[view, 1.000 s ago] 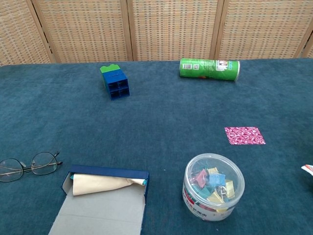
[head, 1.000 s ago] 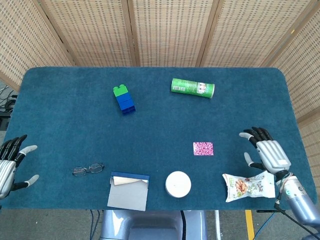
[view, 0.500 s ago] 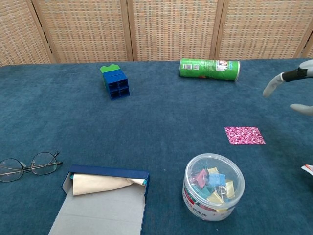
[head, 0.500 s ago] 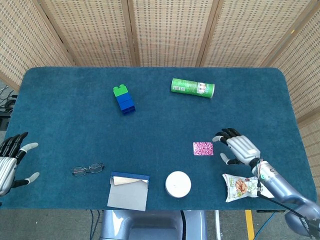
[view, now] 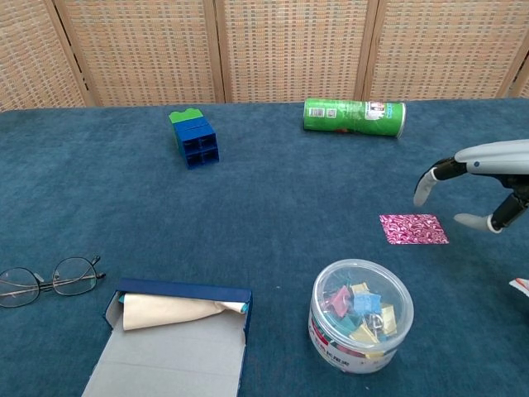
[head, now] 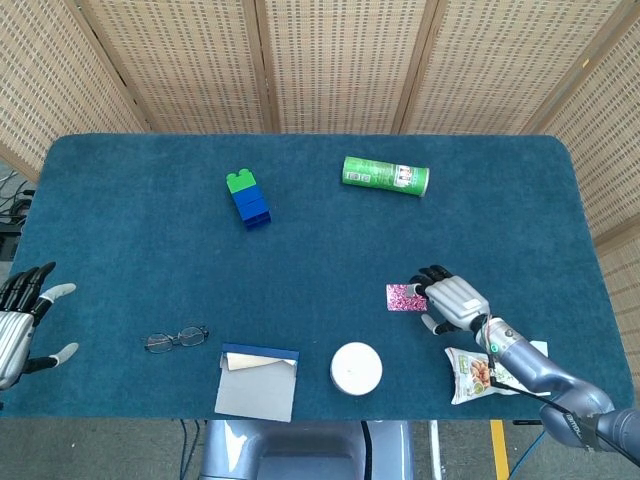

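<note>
My right hand [head: 449,300] [view: 483,178] hovers open just right of a small pink patterned square [head: 405,297] [view: 413,229] lying flat on the blue table; its fingers spread above the square's right edge, holding nothing. A snack bag [head: 497,369] lies under the right forearm at the table's near right. My left hand [head: 20,320] is open at the table's near left edge, apart from everything, with a pair of glasses [head: 175,339] [view: 45,279] nearest to it.
A green can [head: 385,176] [view: 354,116] lies on its side at the back. A blue and green block stack [head: 247,198] [view: 194,138] lies left of it. Near the front are an open blue box [head: 258,381] [view: 173,335] and a clear tub of clips [head: 356,368] [view: 361,316].
My right hand has moved left across the table, from beside the snack bag to just right of the pink square. The left hand has barely shifted.
</note>
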Robot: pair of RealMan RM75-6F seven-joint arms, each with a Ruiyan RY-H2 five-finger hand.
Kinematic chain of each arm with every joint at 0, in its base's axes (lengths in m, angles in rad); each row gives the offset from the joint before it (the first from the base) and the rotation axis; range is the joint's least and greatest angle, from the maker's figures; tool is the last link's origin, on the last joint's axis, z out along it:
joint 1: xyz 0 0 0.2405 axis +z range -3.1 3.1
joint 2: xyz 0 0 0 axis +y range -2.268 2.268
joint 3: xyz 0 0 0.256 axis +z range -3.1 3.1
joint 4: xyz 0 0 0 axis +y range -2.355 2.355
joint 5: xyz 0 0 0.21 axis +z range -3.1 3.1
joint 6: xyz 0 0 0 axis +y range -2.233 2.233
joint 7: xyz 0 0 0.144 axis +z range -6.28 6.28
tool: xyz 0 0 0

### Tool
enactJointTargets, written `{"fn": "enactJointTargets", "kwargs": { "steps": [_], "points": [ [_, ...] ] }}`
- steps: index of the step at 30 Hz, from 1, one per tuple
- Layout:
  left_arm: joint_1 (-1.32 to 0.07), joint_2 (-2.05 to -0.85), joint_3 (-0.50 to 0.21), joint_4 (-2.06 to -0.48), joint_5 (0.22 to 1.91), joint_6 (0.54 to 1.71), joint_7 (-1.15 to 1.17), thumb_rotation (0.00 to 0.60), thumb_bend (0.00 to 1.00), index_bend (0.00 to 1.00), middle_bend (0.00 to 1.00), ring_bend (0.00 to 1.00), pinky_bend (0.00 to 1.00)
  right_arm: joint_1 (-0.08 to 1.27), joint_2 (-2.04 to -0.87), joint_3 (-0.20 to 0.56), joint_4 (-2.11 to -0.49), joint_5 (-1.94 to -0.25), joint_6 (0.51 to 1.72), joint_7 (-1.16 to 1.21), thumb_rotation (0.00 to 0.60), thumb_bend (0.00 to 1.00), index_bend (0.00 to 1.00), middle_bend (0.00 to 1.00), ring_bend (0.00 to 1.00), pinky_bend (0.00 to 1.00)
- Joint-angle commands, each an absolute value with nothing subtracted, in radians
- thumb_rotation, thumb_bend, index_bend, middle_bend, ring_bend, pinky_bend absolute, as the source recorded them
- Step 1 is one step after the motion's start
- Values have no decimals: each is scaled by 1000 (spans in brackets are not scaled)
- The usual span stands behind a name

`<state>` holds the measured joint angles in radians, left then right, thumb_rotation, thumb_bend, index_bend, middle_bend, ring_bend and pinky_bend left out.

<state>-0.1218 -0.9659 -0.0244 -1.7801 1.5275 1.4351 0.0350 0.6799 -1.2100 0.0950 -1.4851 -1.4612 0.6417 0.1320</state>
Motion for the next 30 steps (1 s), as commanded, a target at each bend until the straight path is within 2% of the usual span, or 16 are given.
{"fn": "enactJointTargets", "kwargs": {
  "steps": [1,30],
  "points": [
    [-122,-967,-24,-1780,1527,1434,35,600,178,224,33,0,36,692,-1227,88,-1469,-1461,632,126,600,569,248,171,0,0],
    [-122,-978,-21,-1763,1513,1426,30,600,178,224,33,0,36,724,-1354,21,-1325,-1465,648,40,600,569,261,171,0,0]
  ]
}}
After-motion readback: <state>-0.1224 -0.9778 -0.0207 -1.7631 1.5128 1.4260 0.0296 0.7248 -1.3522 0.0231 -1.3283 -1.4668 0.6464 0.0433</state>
